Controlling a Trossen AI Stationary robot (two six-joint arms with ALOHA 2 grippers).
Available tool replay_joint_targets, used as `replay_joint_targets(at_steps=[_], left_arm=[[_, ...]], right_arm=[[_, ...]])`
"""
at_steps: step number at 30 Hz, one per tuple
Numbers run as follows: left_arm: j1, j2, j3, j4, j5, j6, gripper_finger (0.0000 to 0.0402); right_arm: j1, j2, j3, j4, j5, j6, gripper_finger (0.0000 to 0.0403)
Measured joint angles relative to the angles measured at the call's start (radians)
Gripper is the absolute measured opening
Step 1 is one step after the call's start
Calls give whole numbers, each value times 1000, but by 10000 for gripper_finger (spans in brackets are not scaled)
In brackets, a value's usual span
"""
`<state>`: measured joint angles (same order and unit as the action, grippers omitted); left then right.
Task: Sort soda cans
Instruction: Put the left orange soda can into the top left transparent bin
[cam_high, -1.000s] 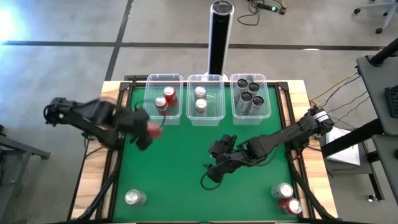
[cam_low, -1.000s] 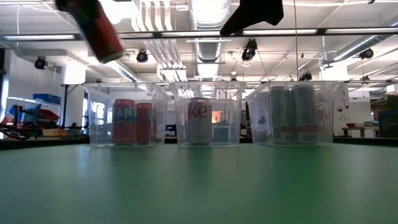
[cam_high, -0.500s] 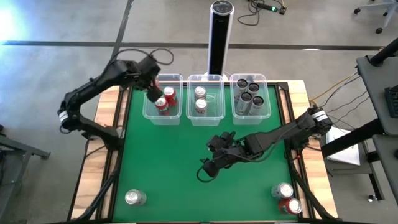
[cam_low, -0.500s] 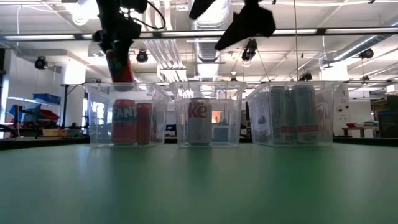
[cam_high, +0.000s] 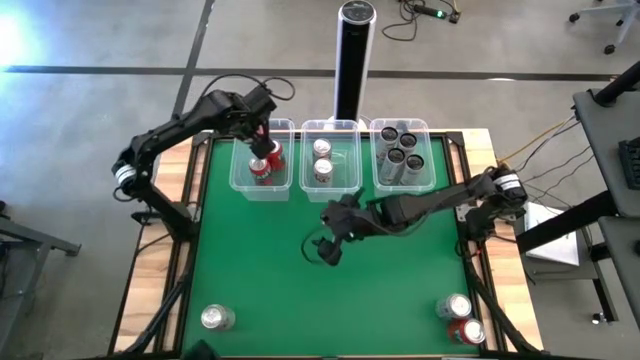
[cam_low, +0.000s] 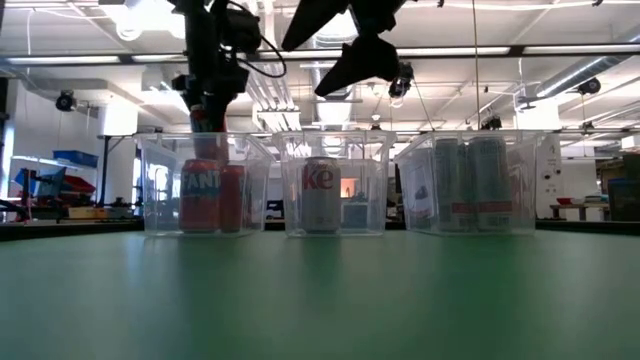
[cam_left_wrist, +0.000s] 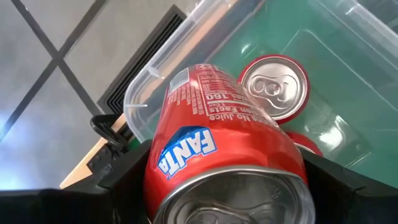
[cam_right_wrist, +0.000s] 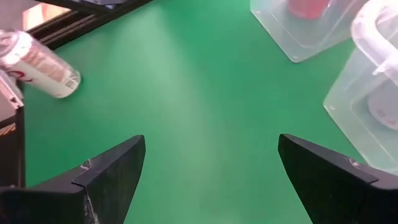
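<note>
One red can clamped in left end effector, lowered over left tub; right end effector apart, shifted left.

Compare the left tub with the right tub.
The left tub holds red cans; the right tub holds dark grey ones. The left tub has two cans standing in it, the right tub four. The left gripper holds a red Fanta can over the left tub; nothing hovers over the right tub. Both are clear plastic, in one row at the mat's far edge.
</note>
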<state>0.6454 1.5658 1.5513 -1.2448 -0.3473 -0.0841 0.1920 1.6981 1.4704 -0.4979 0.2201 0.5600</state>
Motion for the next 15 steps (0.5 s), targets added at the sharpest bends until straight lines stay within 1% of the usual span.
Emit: replay_joint_targets(at_steps=[5,11,15], left_arm=[[5,36,-1,-2,-2,-3,287],[6,60,-1,-2,-3,-3,287],[25,84,-2,-4,3,8,287]], right_arm=[[-40,-2,0,-14,-76,-3,364],[-44,-3,0,-21,-90,-12,364],[-44,-3,0,-21,-90,-12,364]])
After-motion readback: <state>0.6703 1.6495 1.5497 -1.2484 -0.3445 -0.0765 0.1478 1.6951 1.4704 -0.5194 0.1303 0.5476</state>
